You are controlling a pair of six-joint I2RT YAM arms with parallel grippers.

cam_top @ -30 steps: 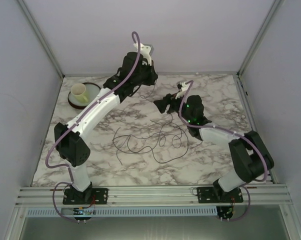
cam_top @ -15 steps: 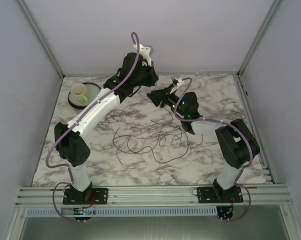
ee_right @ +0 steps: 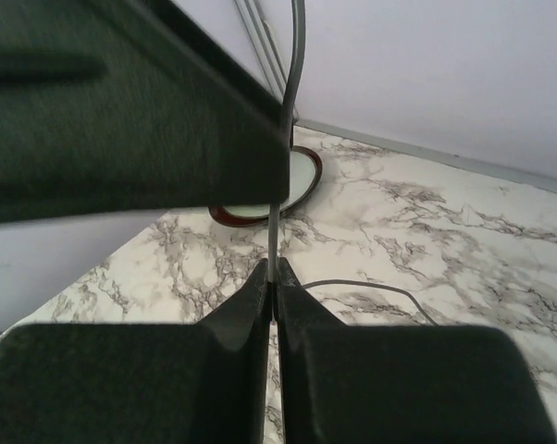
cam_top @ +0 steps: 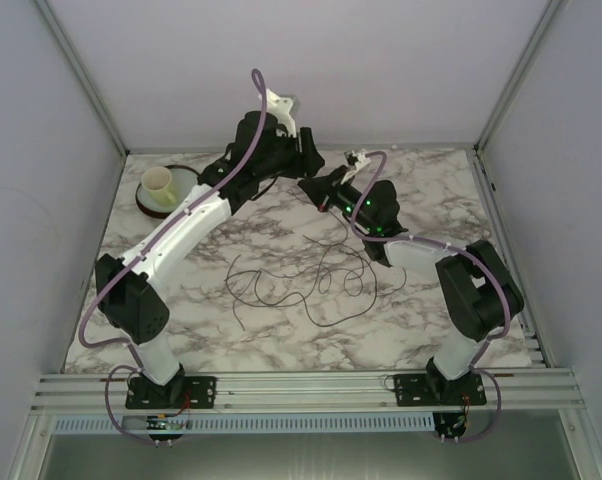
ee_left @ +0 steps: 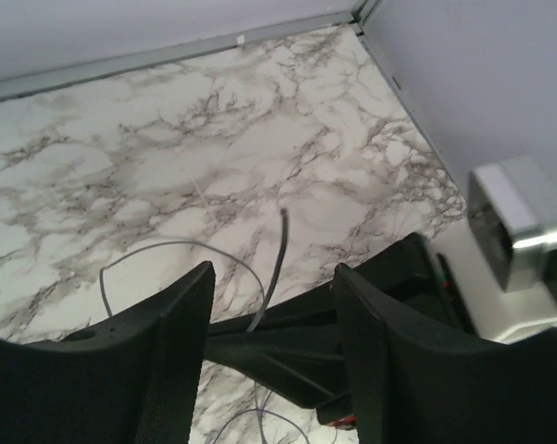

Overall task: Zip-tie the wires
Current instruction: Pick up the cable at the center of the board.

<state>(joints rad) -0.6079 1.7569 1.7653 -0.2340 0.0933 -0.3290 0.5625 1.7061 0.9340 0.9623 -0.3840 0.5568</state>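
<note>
**Q:** What is at the left of the overhead view?

**A:** A round plate (cam_top: pixel 144 200) with a dark red rim sits at the back left corner of the marble table (cam_top: pixel 281 345). A pale cup (cam_top: pixel 159 181) stands upright on it.

**Q:** And the left arm?

**A:** It reaches from the near left corner toward the back middle. The left gripper (cam_top: pixel 309 163) hangs above the table with its jaws spread. In its own camera the left gripper (ee_left: pixel 274 277) frames a thin grey strand (ee_left: pixel 277 259) that rises between the jaws without touching either one.

**Q:** Where are the wires?

**A:** The wires (cam_top: pixel 306 278) lie flat in loose dark loops on the middle of the table. They are lower than both grippers, and neither gripper holds them.

**Q:** What about the right arm?

**A:** It bends in from the near right corner. The right gripper (cam_top: pixel 311 186) sits just beside and below the left one. In its wrist view the right gripper (ee_right: pixel 272 268) has its jaws pressed together, pinching the grey strand (ee_right: pixel 274 236). The strand runs up past the dark body of the left gripper. I cannot tell if the strand is a wire or a tie.

**Q:** Anything else in that view?

**A:** The plate (ee_right: pixel 311 180) shows behind the strand.
</note>
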